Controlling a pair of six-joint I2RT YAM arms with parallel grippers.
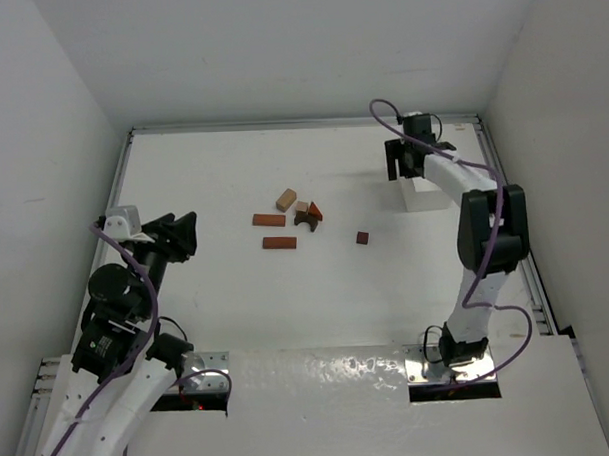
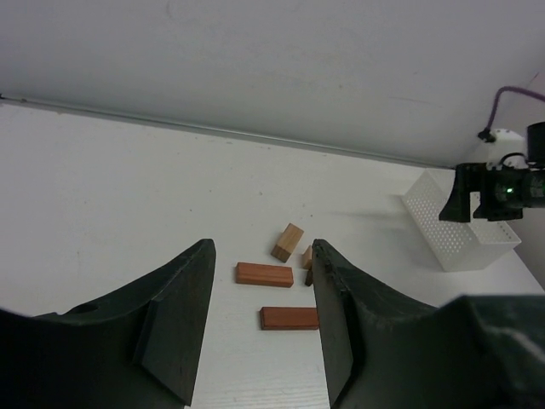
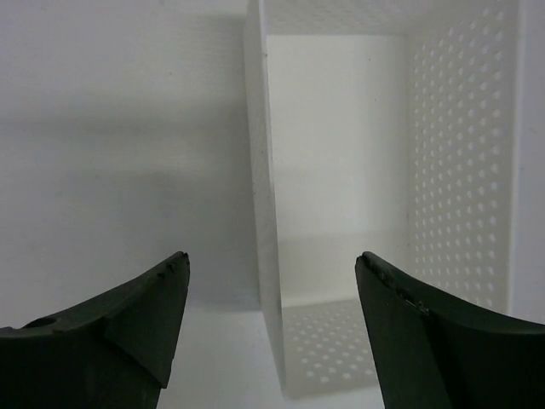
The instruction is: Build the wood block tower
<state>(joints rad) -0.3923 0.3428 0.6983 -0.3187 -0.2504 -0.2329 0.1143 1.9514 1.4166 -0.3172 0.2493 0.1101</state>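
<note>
From above, the wood blocks (image 1: 268, 220) lie flat and unstacked mid-bench (image 1: 212, 171): two reddish bars, a tan block, a small cluster, and one dark cube (image 1: 362, 238) apart to the right. The left jaws hang left of them. The right jaws hover over a white perforated box (image 1: 423, 196) at far right.

Left wrist: the left jaws are partly open and empty, with the bars (image 2: 264, 274) beyond them.

Right wrist: the right jaws are wide and empty above the box (image 3: 460, 170).

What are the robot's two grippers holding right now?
Nothing. Both are open and empty: the left gripper faces the wooden blocks, the right gripper hangs by the white box.
</note>
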